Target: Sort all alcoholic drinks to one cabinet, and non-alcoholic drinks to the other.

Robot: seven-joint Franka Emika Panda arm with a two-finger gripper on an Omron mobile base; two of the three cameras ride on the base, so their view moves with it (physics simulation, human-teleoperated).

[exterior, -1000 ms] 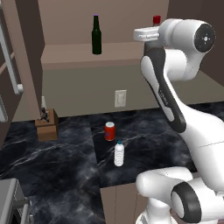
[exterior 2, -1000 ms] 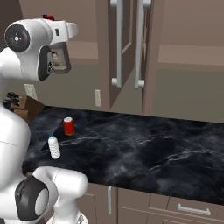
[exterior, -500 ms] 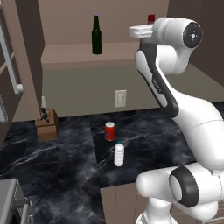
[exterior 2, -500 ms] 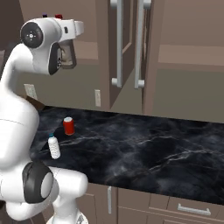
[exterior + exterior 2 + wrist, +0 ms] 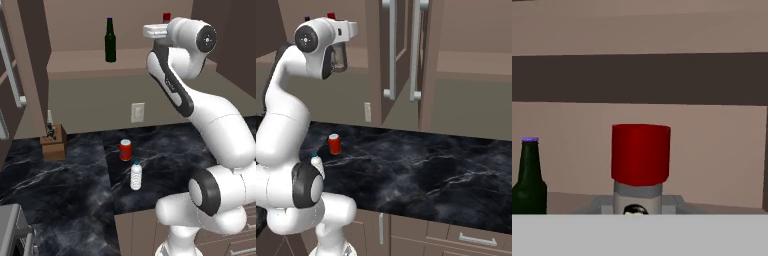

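My gripper (image 5: 156,31) is up at the open cabinet shelf (image 5: 80,62), shut on the clear bottle with the red cap (image 5: 640,152). Its cap also shows above the hand (image 5: 166,16) (image 5: 331,15); the arm hides the bottle's body. The dark green bottle with a purple cap (image 5: 110,42) (image 5: 529,180) stands on the same shelf, to the left. On the black counter below stand the red can (image 5: 125,150) (image 5: 334,144) and, nearer me, the small plastic bottle with a blue cap (image 5: 136,176) (image 5: 317,162).
A wooden block with utensils (image 5: 53,142) sits at the counter's back left. A wall outlet (image 5: 137,112) is behind the can. Two cabinet doors with long handles (image 5: 390,50) hang open to the right of the arm. A door edge (image 5: 12,85) stands at the far left.
The hand has risen a little and shifted left toward the shelf, carrying the red-capped bottle, and the elbow has swung. The drinks on the counter and the green bottle have not moved.
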